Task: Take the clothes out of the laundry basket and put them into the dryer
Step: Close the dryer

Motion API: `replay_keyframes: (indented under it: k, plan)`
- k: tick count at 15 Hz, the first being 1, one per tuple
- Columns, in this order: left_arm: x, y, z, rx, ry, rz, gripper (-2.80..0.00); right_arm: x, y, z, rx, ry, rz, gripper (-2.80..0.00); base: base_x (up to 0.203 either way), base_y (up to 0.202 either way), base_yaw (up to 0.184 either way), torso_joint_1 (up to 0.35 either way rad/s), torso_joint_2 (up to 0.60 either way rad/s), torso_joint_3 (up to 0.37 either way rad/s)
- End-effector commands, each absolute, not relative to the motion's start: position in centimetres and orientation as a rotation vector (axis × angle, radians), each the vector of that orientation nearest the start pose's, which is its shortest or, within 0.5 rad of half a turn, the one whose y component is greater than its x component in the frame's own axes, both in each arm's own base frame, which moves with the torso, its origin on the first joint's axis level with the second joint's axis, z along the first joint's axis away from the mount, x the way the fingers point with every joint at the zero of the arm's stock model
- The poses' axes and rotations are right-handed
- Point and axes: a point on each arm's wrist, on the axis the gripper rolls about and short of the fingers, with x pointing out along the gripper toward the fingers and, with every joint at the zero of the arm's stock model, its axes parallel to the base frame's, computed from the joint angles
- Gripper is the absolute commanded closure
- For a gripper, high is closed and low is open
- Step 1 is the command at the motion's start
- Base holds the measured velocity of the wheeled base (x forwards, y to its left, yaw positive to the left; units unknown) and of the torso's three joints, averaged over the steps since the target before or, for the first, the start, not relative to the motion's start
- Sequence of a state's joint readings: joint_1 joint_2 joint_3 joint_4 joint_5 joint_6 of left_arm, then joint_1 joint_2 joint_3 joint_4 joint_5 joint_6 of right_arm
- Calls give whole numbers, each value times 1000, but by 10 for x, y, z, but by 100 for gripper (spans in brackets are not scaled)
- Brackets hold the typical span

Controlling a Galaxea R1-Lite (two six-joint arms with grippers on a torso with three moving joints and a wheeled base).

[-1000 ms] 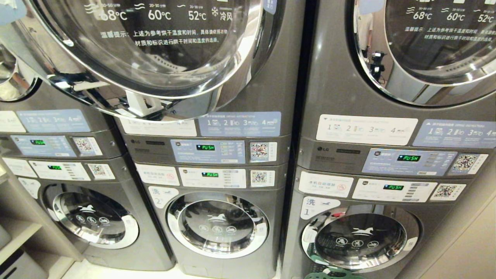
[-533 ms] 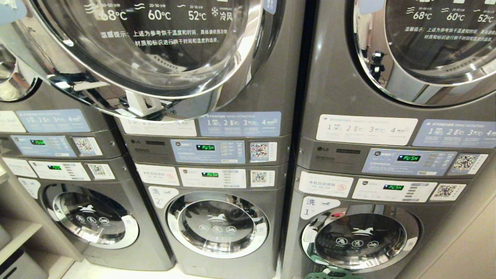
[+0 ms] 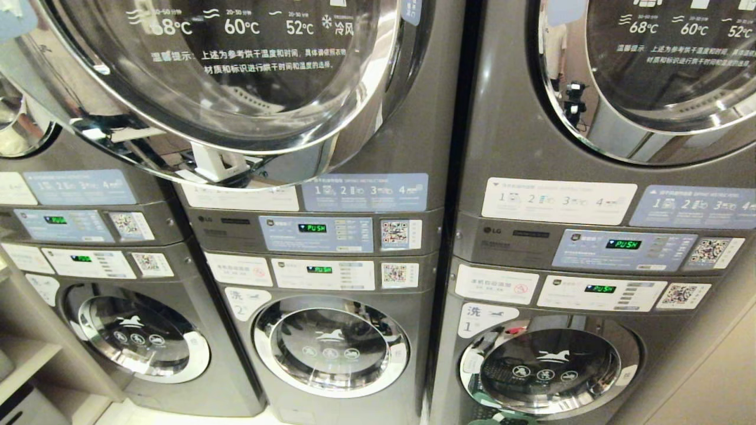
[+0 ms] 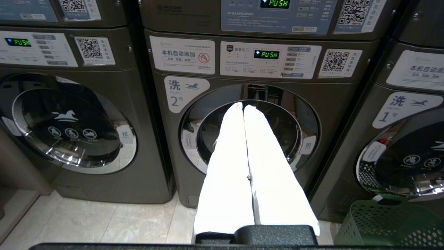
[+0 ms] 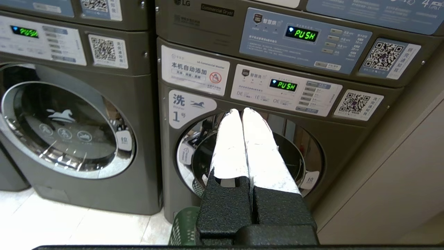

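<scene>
The middle stack's upper dryer has its round glass door [image 3: 236, 77] swung out to the left. The green perforated laundry basket [image 4: 388, 222] stands on the floor in front of washer number 1; its rim [image 5: 182, 224] also shows below my right gripper. No clothes are visible; the basket's inside is out of view. My left gripper [image 4: 242, 106] is shut and empty, held low and pointing at the door of washer number 2 [image 4: 301, 121]. My right gripper [image 5: 241, 110] is also shut and empty, pointing at the door of washer number 1 [image 5: 308, 149]. Neither arm appears in the head view.
Three grey stacks of dryer over washer stand side by side; the right stack's dryer door [image 3: 667, 65] is closed. A beige wall [image 5: 399, 173] flanks the right stack. Wooden shelving [image 3: 23, 354] sits at the far left. Pale tiled floor [image 4: 104, 222] lies before the machines.
The whole head view has shifted slightly downward, so the camera moved a little. Both grippers stay shut and nothing among the machines has moved.
</scene>
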State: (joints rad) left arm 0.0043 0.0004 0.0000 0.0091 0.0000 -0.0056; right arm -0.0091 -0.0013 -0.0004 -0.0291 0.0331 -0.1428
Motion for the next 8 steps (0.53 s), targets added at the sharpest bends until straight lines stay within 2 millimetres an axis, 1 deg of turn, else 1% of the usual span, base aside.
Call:
replay_keyframes:
  k: [1, 8]
  plan:
    - [-23, 0, 74, -6, 9, 5, 0, -22, 1, 75, -145, -19, 23, 0, 178, 0, 0, 3, -12, 2]
    - [-23, 0, 74, -6, 9, 5, 0, -22, 1, 75, -145, -17, 23, 0, 198, 0, 0, 7, 3, 1]
